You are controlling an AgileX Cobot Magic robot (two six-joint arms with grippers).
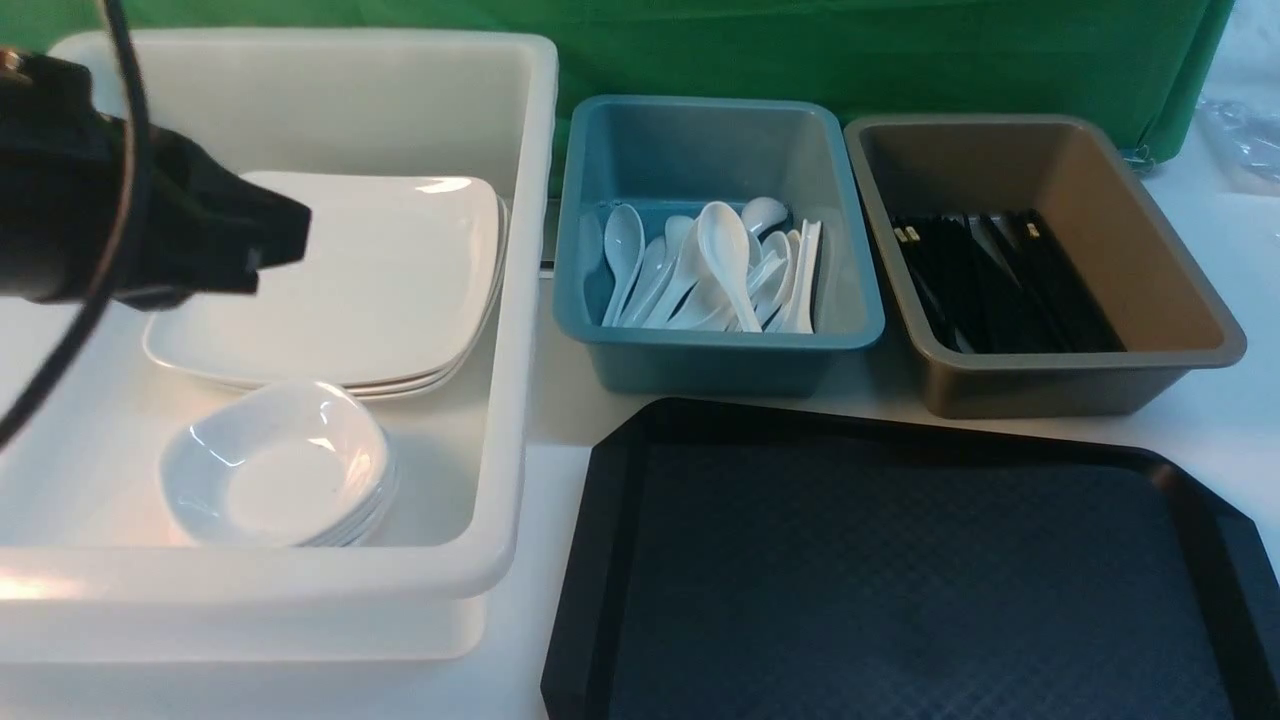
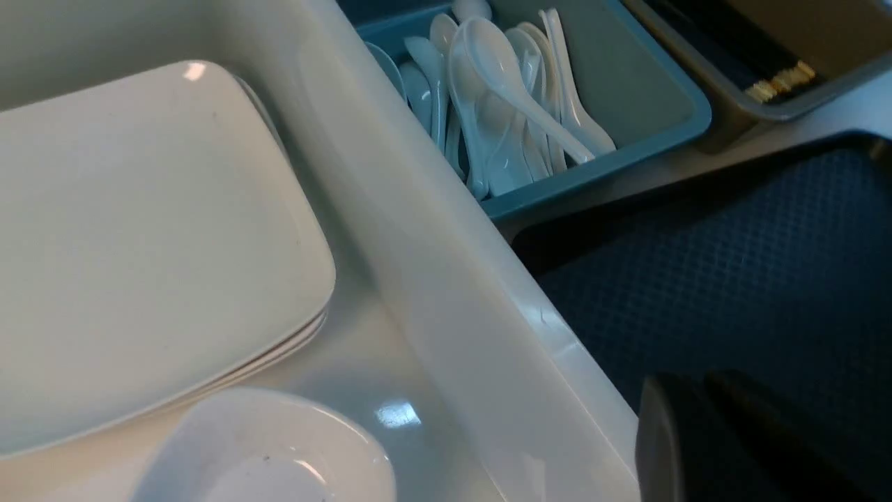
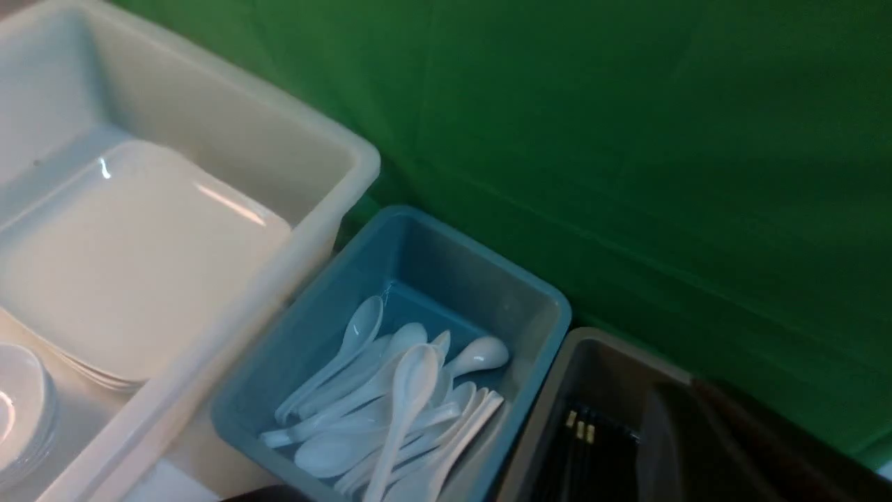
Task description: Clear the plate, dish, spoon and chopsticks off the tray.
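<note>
Green backdrop | tray [image 1: 900, 570] bare, lower right | right gripper [image 3: 697, 446] closed, empty | left gripper [image 1: 270, 235] closed, empty | retract high, clear of bins.

The left arm [image 1: 90, 220] at the upper left of the front view is a bulky matte black body tapering to a blunt wedge, with a thin black cable [image 1: 115, 200] looping across it.

No readable text, labels, brands or numbers on any bin or dish.
</note>
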